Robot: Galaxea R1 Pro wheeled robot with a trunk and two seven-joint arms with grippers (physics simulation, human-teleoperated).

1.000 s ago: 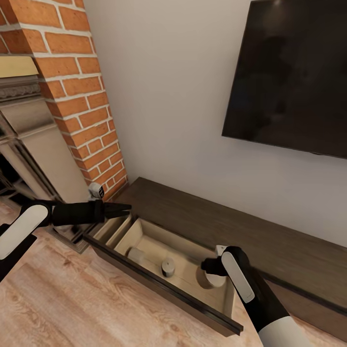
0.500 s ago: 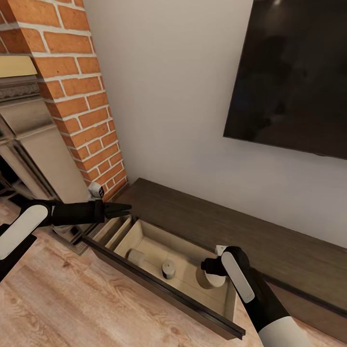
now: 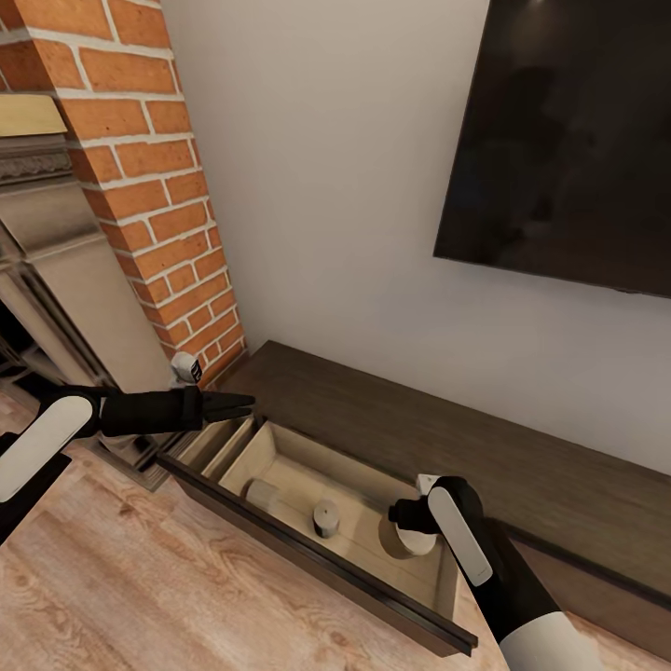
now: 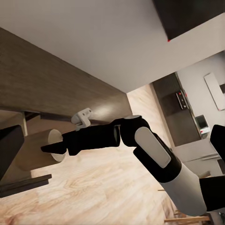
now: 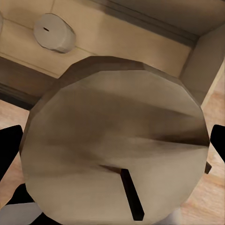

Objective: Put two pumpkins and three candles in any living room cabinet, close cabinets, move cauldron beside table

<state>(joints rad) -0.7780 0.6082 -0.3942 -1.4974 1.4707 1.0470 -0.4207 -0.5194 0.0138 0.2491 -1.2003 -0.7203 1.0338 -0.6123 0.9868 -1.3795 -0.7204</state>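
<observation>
Nothing in the drawer has shifted since the earlier frames; only the head camera has crept slightly. The right gripper (image 3: 406,518) pinches a candle (image 5: 117,154) low inside the cabinet's open drawer (image 3: 280,447), at its 3 o'clock end. Two more candles (image 3: 325,517) lie toward 9 o'clock. The left gripper (image 3: 238,403) hangs with fingers wide open above the drawer's 10 o'clock corner. Released tilted, the candle could roll against the drawer wall.
</observation>
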